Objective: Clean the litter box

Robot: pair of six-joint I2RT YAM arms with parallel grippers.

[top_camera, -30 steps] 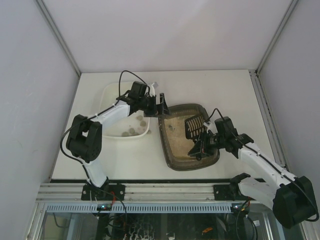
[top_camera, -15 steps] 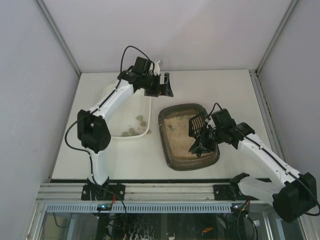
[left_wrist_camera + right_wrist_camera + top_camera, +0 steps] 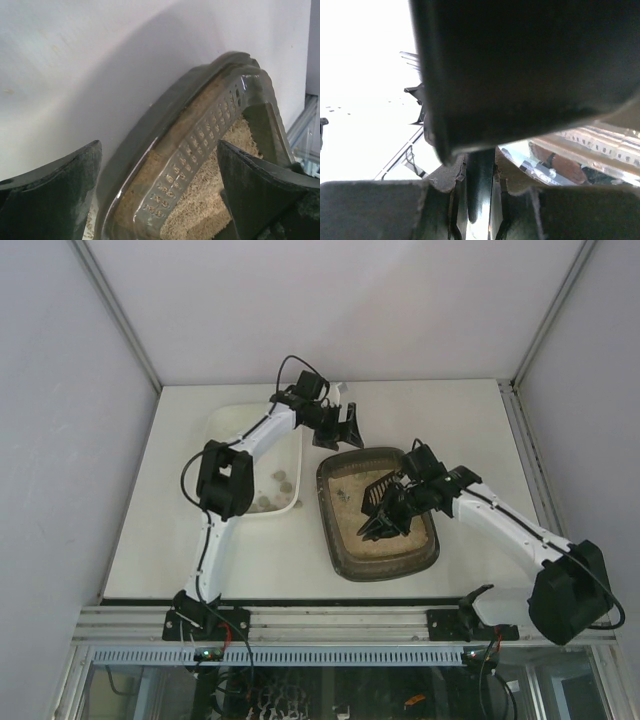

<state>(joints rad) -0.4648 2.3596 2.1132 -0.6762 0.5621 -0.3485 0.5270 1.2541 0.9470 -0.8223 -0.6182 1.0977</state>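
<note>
From above, one litter box (image 3: 385, 574) is sitting mid-table beside one white tray (image 3: 225, 420) — the right gripper (image 3: 390, 518) is gripping one black scoop (image 3: 378, 490) over the litter. Left wrist: the left gripper (image 3: 159, 195) is hanging spread wide, the box's rim showing between its two fingers. Right wrist: both fingers (image 3: 375, 210) are clamping the scoop's handle.

The left arm (image 3: 255, 440) and the right arm (image 3: 505, 527) share one build: smooth white shells on the long links, with bulky, rounded black joint housings (image 3: 222, 478) between them. A thin black cable (image 3: 293, 365) loops out at the left wrist, next to a small white part (image 3: 343, 390). Each arm has a black base plate (image 3: 205, 621). The left gripper (image 3: 342, 430) is black. Seen close, its fingers (image 3: 52, 197) are dark, matte and wedge-shaped, faintly speckled with pale dust. The right gripper (image 3: 392, 515) is also black, and its fingers (image 3: 370, 210) appear as blurred grey blocks with rough edges.
</note>
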